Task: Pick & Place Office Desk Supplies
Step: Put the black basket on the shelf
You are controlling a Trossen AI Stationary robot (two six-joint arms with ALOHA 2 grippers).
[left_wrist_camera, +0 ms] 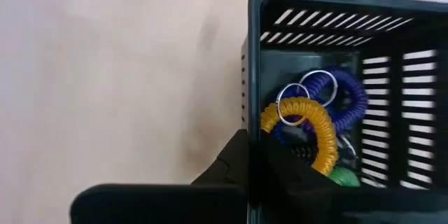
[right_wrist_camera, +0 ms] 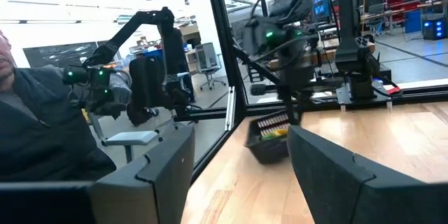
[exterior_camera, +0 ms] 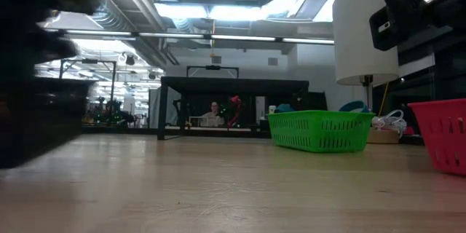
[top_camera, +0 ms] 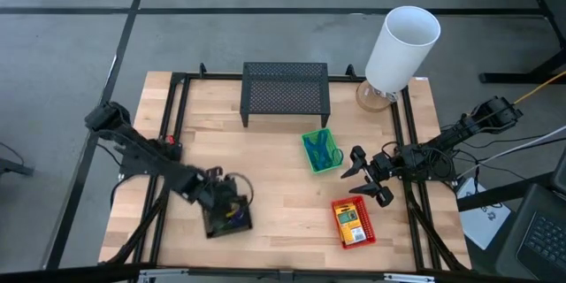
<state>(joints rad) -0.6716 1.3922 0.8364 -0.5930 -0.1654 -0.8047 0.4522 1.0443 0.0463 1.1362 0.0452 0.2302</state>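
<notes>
The left pincer (top_camera: 232,202) clamps the rim of the black basket (top_camera: 226,217) of coiled rings (left_wrist_camera: 308,122) at the tabletop's (top_camera: 283,221) near-left. The right pincer (top_camera: 360,179) hovers half open between the green basket (top_camera: 321,150) and the red basket (top_camera: 353,223).

Bare bench (top_camera: 283,221) lies lower centre between black basket (top_camera: 226,217) and red basket (top_camera: 353,223); the mesh stand (top_camera: 286,91) seemingly blocks the upper centre.
</notes>
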